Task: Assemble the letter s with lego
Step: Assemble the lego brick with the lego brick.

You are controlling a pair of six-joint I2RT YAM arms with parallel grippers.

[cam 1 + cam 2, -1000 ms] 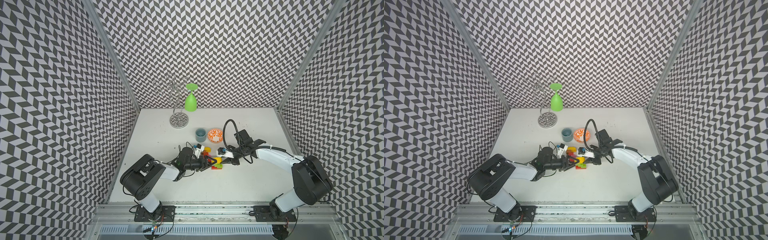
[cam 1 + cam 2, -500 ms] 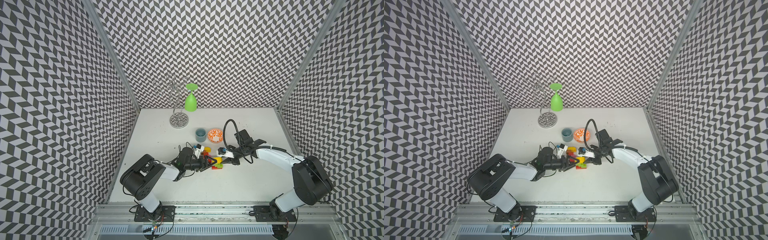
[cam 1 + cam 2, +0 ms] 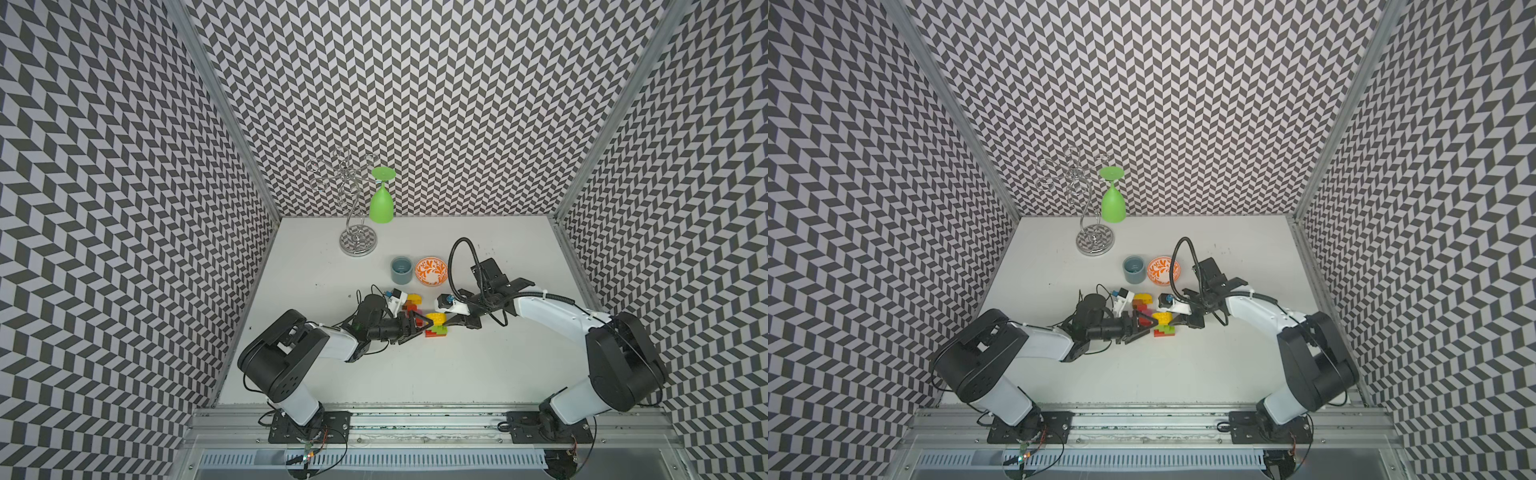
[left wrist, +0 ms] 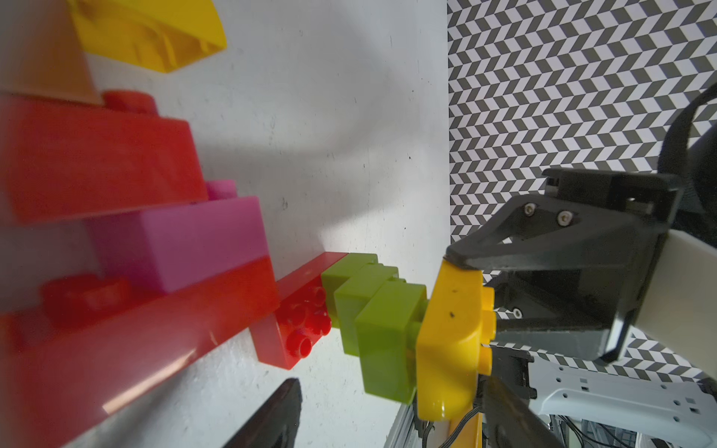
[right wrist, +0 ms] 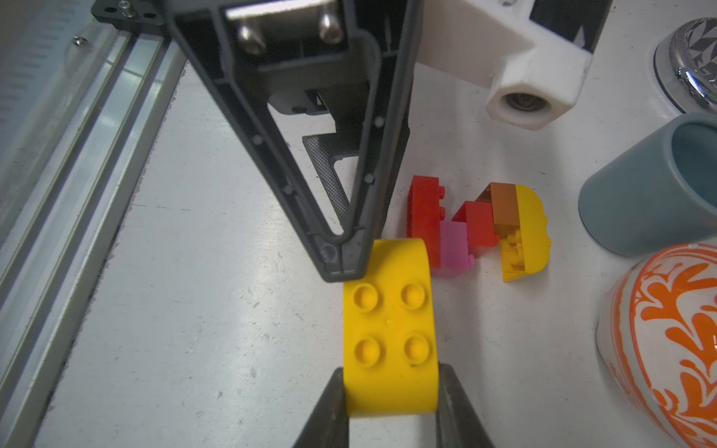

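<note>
**Right gripper [image 5: 391, 372] pinching yellow rounded brick [image 5: 390, 322]**

On the table [image 3: 415, 374], the right gripper is clamping the yellow rounded brick, joined to lime green bricks [image 4: 380, 329] and a red brick [image 4: 298, 318]. The left gripper [image 3: 419, 327] is standing jaws apart, one finger [image 5: 341, 256] just beside it. Just beyond, a red, pink, brown and yellow cluster [image 5: 479, 227] is lying near the cup [image 5: 640, 186].
</note>
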